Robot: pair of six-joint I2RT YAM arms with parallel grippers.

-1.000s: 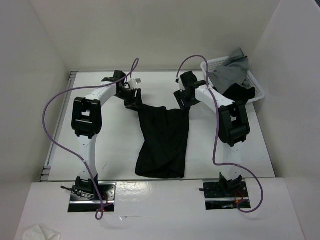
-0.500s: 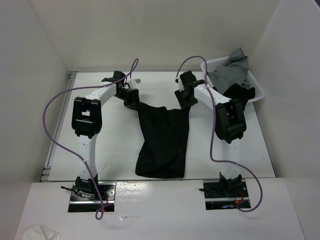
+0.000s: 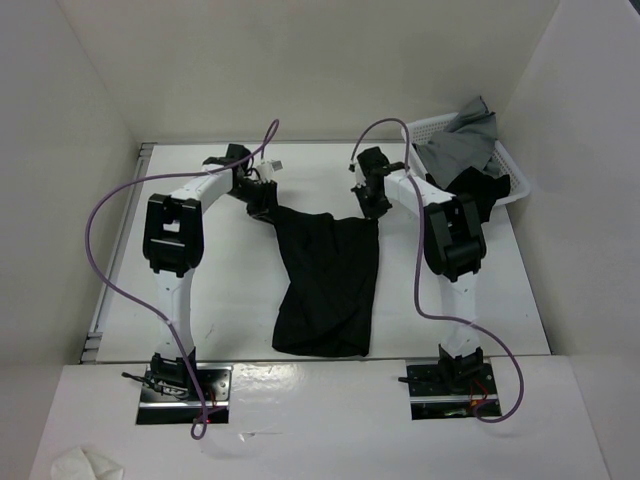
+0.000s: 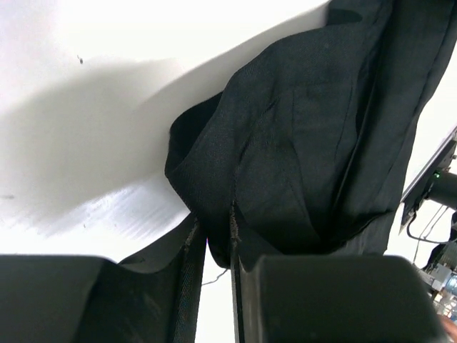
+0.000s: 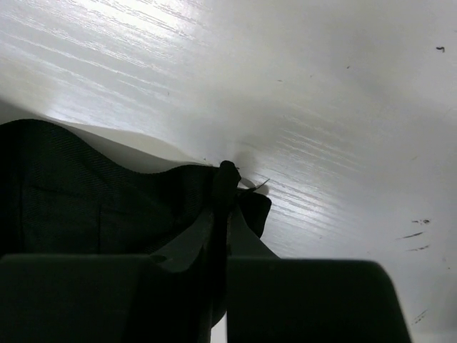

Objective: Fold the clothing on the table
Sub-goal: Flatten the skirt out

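Left fingers are clenched on the far left corner of the black pleated skirt, with fabric bunched between them. The skirt lies mid-table between the two arms, its far edge stretched across and the rest trailing toward the bases. At its far right corner the right fingers are pinched shut on the cloth. Further right, a white mesh basket holds a grey cloth.

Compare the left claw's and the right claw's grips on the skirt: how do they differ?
The left claw pinches the skirt at its far left corner; the right claw pinches its far right corner, nearer the basket. The left claw holds a thick bunch, jaws slightly apart; the right claw is clamped tight on a thin edge. Both are shut on fabric.
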